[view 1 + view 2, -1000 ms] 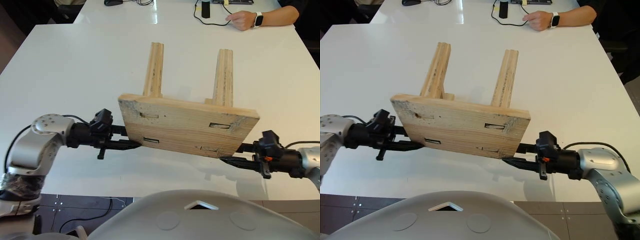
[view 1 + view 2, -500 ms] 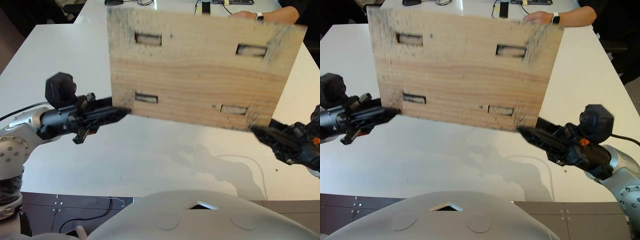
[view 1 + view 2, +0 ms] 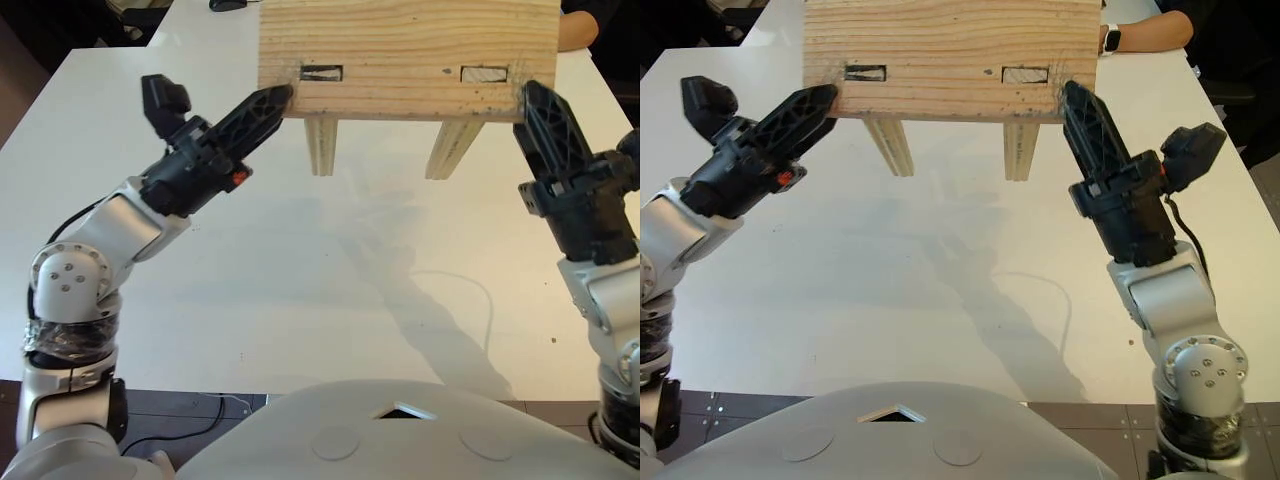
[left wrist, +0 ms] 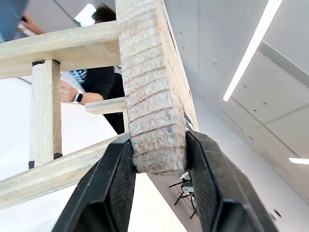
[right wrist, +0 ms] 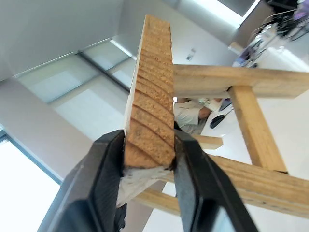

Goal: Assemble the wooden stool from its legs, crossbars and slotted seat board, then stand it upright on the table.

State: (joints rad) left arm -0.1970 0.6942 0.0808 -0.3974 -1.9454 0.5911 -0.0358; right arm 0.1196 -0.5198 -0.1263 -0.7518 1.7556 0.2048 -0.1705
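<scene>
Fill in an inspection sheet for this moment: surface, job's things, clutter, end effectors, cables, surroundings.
Surface: white table, carrying the stool's shadow.
Job's things: pale wooden stool, assembled, held upright with legs pointing down, apparently off the table; slotted seat board on top; crossbars join the legs.
Clutter: small dark object at the table's far edge.
End effectors: left end effector clamped on one end of the seat board; right end effector clamped on the opposite end.
Cables: black cable along each arm.
Surroundings: ceiling strip lights overhead.
</scene>
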